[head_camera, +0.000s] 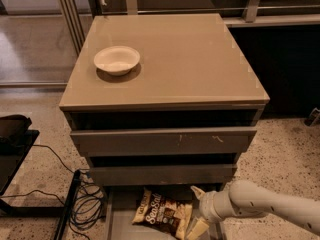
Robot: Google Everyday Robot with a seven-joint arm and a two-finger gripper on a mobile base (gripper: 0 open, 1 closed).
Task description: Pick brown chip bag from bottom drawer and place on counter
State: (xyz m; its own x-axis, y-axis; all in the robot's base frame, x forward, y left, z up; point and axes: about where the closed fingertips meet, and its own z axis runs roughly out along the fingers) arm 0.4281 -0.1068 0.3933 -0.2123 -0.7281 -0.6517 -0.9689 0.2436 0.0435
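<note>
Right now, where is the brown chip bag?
The brown chip bag lies at the bottom centre of the camera view, in the open bottom drawer under the two upper drawers; the gripper is at its right edge.

We count one counter [190,59] carrying one white bowl [117,60], and under it three drawers: two upper drawers [165,141] with grey fronts and one bottom drawer [122,226], which holds one brown chip bag [161,213]. We see one robot arm [272,204] with one hand [196,211], low over the bottom drawer at the bag's right edge, its two fingers [198,228] spread apart. One tangle of cables [87,204] lies on the floor; its strands we cannot count.
</note>
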